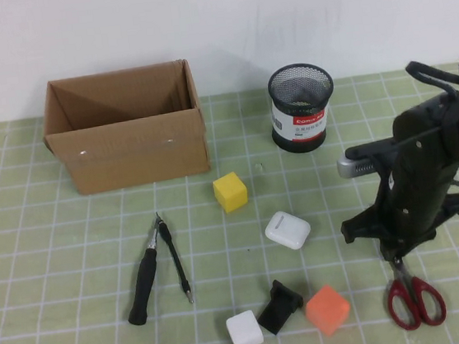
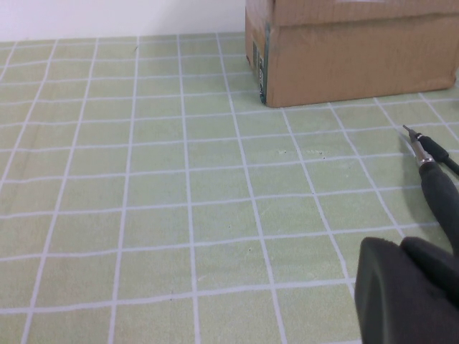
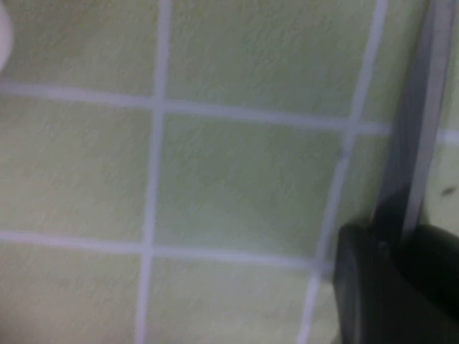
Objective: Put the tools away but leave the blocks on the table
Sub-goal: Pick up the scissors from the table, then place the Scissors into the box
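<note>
The red-handled scissors (image 1: 413,296) are lying on the green gridded worktop (image 1: 55,242) at the near right, handles toward the robot, with their blades running up under the right hand (image 1: 398,254). That hand is gripping the blades and moving with them; in the right wrist view a steel blade (image 3: 416,143) is passing between the dark fingers (image 3: 373,287), and the hand is looking closed narrowly on it.

Well to the left, the black-handled screwdriver (image 1: 145,280) is lying with its tip pointing away from the robot, and the thin black rod tool (image 1: 177,265) is lying just beside it, their far ends nearly meeting. The left hand (image 2: 405,294) is hovering over bare worktop at the near left, outside the high view; its fingers are shut on nothing.

The yellow block (image 1: 231,192) is resting near the middle, the white block (image 1: 245,331) and orange block (image 1: 327,309) at the near edge with a small black angular piece (image 1: 279,306) between them. A white glossy earbud case (image 1: 287,230) is lying between the yellow and orange blocks. An open cardboard box (image 1: 132,150) and a black mesh pen cup (image 1: 302,107) are standing at the back.
</note>
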You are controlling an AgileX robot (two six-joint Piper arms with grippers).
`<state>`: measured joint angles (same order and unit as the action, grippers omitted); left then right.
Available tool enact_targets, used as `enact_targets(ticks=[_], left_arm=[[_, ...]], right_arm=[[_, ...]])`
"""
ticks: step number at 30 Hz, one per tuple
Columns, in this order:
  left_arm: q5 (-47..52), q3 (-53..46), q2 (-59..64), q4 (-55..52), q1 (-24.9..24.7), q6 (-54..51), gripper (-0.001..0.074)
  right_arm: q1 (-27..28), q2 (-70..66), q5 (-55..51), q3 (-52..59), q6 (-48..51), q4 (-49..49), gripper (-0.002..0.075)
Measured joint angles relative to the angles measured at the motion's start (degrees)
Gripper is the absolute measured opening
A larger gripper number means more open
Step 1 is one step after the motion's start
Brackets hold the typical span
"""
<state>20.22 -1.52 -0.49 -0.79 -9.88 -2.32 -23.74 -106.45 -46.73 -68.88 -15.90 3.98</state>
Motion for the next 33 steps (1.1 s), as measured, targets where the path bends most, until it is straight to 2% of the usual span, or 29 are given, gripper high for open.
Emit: enact_targets(ticks=[10, 15, 18, 27, 33], left_arm=[[0.0, 0.0, 0.0, 0.0, 0.0, 0.0, -0.0003], [0.0, 0.0, 0.0, 0.0, 0.0, 0.0, -0.0003], [0.0, 0.0, 0.0, 0.0, 0.0, 0.0, -0.0003], [0.0, 0.0, 0.0, 0.0, 0.0, 0.0, -0.0003], [0.0, 0.0, 0.0, 0.08, 0.0, 0.0, -0.0003]], right_arm=[[-2.81, 0.0, -0.78, -19.96, 3.58, -0.28, -0.0007], [-6.9, 0.0, 5.29, -29.49, 6.29, -0.14, -0.0007], [-9.48, 0.0, 13.66, -33.13, 6.62, -0.14, -0.0007], [-13.69, -2.88, 50.41, -34.18, 8.82, 0.07, -0.0007], [-14.66, -6.92, 58.9, -34.3, 12.44, 0.96, -0.0001]])
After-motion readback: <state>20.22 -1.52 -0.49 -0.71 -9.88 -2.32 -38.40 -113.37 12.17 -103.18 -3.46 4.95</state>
